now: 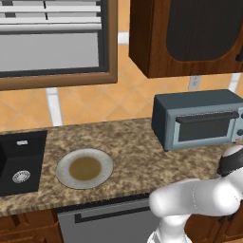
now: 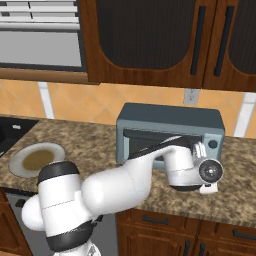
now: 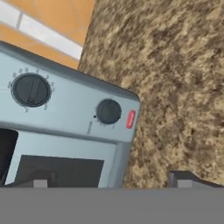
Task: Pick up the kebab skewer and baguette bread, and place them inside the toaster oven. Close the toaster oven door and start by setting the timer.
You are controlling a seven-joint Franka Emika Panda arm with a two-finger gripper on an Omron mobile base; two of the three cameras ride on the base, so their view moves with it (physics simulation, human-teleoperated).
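At the control panel of the toaster oven [image 3: 65, 127], my gripper [image 3: 116, 181] stands apart, empty; I judge the small timer knob [image 3: 108, 111] rigid, smooth, best pinched across its rim.

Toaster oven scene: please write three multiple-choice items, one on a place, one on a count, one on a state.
1. Where does the round grey plate lie?
A. between black sink and boxy blue-grey toaster oven
B. on top of the oven
C. inside the sink

2. How many round dark knobs show on the oven panel in the hand view?
A. one
B. two
C. four

3. The toaster oven door is:
A. dropped open
B. shut
C. missing

Key: 1 A, plate sits on the counter between them; 2 B, a large and a small knob; 3 B, door stands upright.
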